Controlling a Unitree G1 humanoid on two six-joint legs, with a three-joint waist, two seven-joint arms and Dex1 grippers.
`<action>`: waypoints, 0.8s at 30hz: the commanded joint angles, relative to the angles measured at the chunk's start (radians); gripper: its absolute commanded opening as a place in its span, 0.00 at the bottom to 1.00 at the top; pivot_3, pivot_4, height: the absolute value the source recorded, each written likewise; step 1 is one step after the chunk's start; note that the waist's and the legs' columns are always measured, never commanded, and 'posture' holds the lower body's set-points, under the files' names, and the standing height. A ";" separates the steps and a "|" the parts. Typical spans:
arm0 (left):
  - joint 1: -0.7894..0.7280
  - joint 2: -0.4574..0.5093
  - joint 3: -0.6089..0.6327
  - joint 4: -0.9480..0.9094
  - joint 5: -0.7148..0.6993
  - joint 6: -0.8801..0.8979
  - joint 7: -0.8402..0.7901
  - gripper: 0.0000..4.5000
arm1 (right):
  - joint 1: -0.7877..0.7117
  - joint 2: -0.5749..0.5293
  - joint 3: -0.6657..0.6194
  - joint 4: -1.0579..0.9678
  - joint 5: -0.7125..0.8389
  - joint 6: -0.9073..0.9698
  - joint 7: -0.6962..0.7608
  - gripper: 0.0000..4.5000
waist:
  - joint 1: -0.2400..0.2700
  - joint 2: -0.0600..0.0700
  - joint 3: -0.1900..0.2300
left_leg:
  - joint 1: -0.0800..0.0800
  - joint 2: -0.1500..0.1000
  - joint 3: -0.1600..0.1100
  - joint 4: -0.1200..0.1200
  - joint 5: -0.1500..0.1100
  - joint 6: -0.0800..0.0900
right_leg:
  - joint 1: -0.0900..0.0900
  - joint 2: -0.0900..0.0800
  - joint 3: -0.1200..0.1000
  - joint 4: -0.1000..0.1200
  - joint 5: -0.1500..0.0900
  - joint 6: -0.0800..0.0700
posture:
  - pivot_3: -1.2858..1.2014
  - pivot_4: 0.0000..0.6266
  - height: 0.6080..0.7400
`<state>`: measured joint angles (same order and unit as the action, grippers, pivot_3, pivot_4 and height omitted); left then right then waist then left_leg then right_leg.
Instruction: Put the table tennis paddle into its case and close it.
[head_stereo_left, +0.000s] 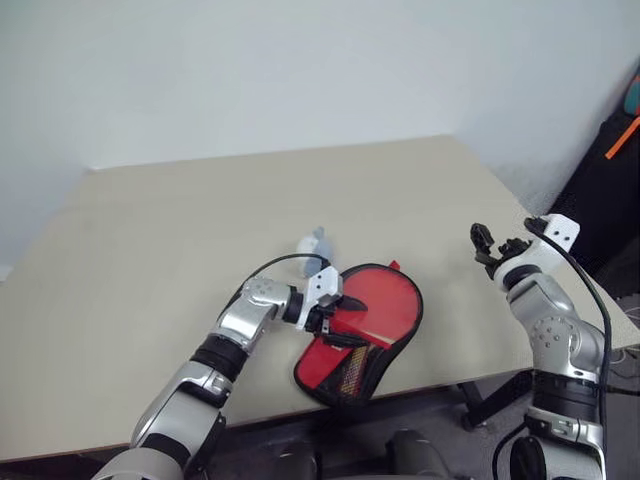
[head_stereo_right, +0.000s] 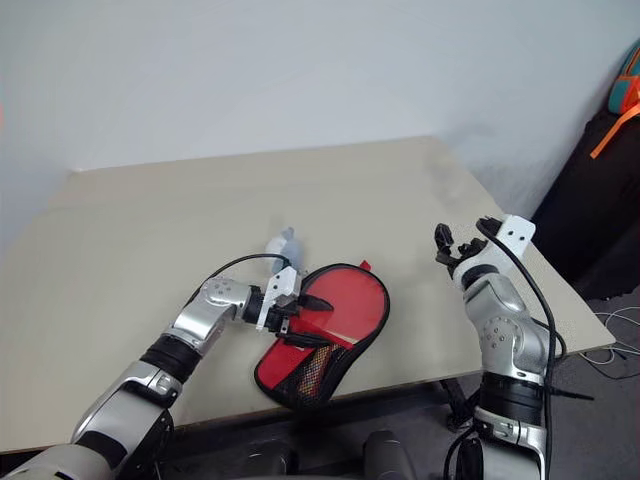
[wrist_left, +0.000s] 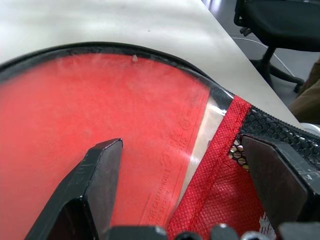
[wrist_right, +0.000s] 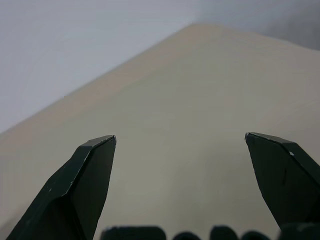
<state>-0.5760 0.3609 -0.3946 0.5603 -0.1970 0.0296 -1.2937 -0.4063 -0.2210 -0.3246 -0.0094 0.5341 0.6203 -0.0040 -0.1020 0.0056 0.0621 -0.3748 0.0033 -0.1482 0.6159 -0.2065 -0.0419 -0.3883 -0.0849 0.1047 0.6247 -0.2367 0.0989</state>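
Note:
The case (head_stereo_left: 345, 370) lies flat near the table's front edge, red with black edging and a mesh patch (wrist_left: 280, 132). The table tennis paddle (wrist_left: 100, 110) is inside it. Its red face shows through the clear plastic half, and its handle shows through the mesh. My left gripper (head_stereo_left: 345, 320) is open just over the middle of the case, one finger (wrist_left: 95, 175) above the red face and the other above the mesh. My right gripper (head_stereo_left: 485, 245) is open and empty, raised over the table's right side, well apart from the case.
The beige table (head_stereo_left: 200, 220) stretches wide behind and left of the case. Its right edge runs close to my right arm. A black chair (wrist_left: 270, 20) stands past the table's edge, and dark gear with an orange strap (head_stereo_left: 615, 150) stands at the far right.

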 joint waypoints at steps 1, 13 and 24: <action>0.043 0.029 -0.036 0.106 0.122 -0.040 0.048 0.89 | -0.090 -0.004 0.035 0.039 -0.016 -0.019 0.045 1.00 | 0.000 0.001 -0.001 | 0.000 0.000 0.000 0.000 0.000 0.001 | 0.000 0.000 0.000 0.000 0.001 0.000 | 0.52 0.00 1.00; 0.051 -0.027 -0.025 0.145 0.132 -0.029 0.099 0.89 | -0.360 0.060 0.220 0.323 -0.024 0.088 0.315 1.00 | 0.005 0.005 -0.007 | 0.012 0.000 -0.002 0.000 0.001 0.002 | 0.014 0.000 -0.002 -0.002 0.001 0.001 | 0.52 0.00 1.00; 0.066 -0.035 -0.025 0.134 0.141 -0.020 0.108 0.89 | -0.555 0.134 0.297 0.722 -0.155 0.045 0.381 1.00 | 0.002 0.005 -0.009 | 0.012 -0.002 -0.003 -0.001 -0.001 -0.002 | 0.016 -0.001 -0.003 -0.002 0.001 0.001 | 0.52 0.00 1.00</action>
<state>-0.5546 0.3194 -0.3567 0.6209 -0.1711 -0.0280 -1.2228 -0.9189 -0.0952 -0.0307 0.6781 0.3968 0.6905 0.3658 -0.0999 0.0105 0.0535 -0.3629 0.0017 -0.1512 0.6153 -0.2076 -0.0438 -0.3720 -0.0860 0.1016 0.6227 -0.2361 0.0997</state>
